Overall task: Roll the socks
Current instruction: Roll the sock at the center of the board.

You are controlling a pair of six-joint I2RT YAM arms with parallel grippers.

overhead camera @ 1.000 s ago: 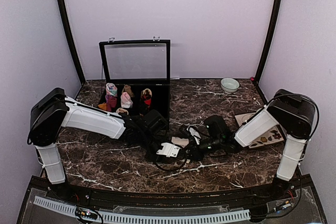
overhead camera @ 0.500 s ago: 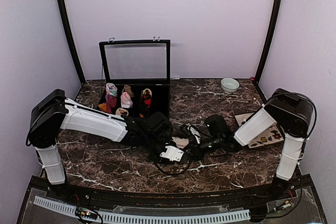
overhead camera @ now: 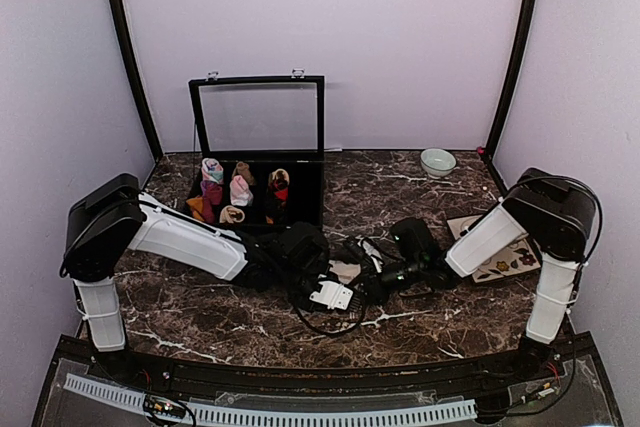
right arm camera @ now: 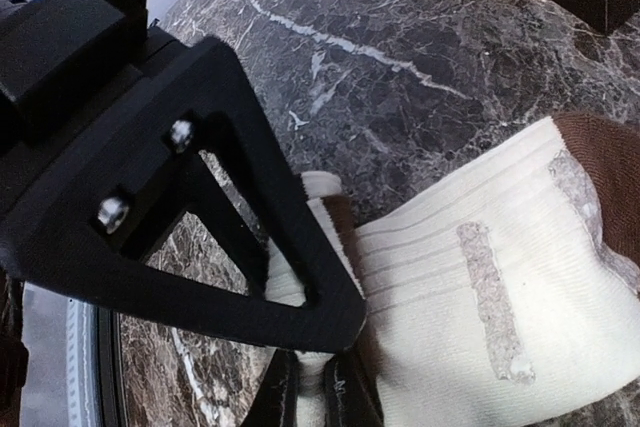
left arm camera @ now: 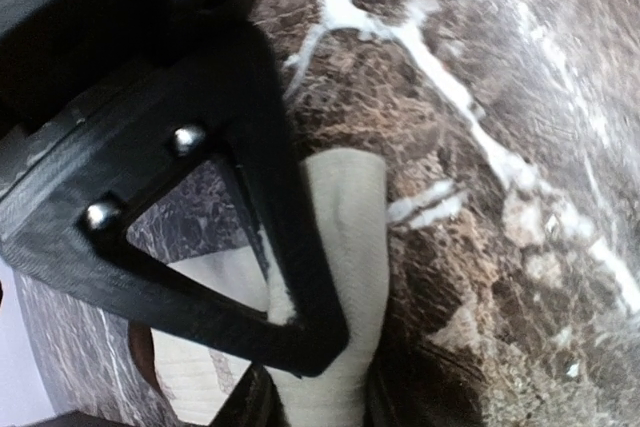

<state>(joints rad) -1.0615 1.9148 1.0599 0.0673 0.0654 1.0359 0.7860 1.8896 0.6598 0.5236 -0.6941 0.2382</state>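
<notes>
The cream sock (overhead camera: 345, 269) lies on the marble table between my two grippers. In the left wrist view my left gripper (left arm camera: 310, 392) is closing on a folded edge of the cream sock (left arm camera: 345, 217). In the right wrist view my right gripper (right arm camera: 312, 387) is shut on the rolled end of the cream sock (right arm camera: 480, 307), whose brown cuff (right arm camera: 600, 147) lies at the far right. In the top view the left gripper (overhead camera: 322, 282) and the right gripper (overhead camera: 365, 275) sit close together at the table's middle. I cannot make out the black argyle socks.
An open black box (overhead camera: 305, 197) with a raised lid holds several rolled sock bundles behind the left arm. A pale bowl (overhead camera: 437, 161) stands at the back right. A flat tan board (overhead camera: 505, 259) with brown shapes lies under the right arm.
My left arm has pushed a little further right, its gripper closing in on the right one. The right arm has barely moved.
</notes>
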